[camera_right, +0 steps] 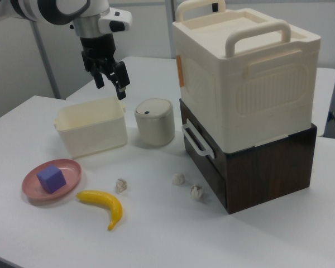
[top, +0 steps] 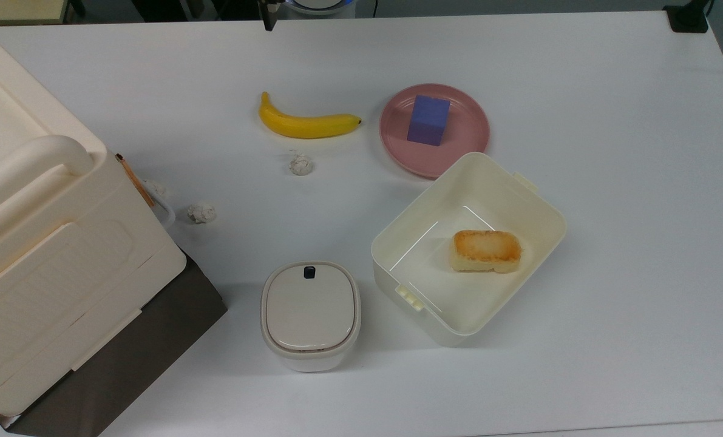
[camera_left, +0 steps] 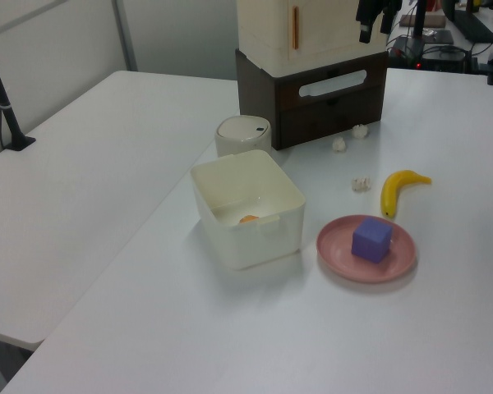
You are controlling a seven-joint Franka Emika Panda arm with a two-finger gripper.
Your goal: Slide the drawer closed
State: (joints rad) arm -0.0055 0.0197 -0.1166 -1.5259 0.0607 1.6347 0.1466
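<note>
The drawer (camera_right: 218,149) is the upper dark brown front of the cabinet (camera_right: 268,167), with a white loop handle (camera_right: 194,139). Its front looks level with the cabinet face. In the left view the drawer (camera_left: 288,92) faces the table and its handle (camera_left: 333,83) shows across it. My gripper (camera_right: 110,86) hangs open and holds nothing, high above the table, well off to the right view's left of the cabinet. In the left view my gripper (camera_left: 374,25) is at the top edge, above the cabinet's right end. One dark fingertip (top: 269,21) shows at the top view's upper edge.
A big cream case (camera_right: 245,72) sits on the cabinet. On the table are a lidded cream pot (camera_right: 154,121), an open cream bin (camera_right: 92,131) holding a bread piece (top: 487,250), a banana (camera_right: 103,205), a pink plate (camera_right: 29,187) with a purple cube (camera_right: 51,178), and paper balls (camera_right: 178,178).
</note>
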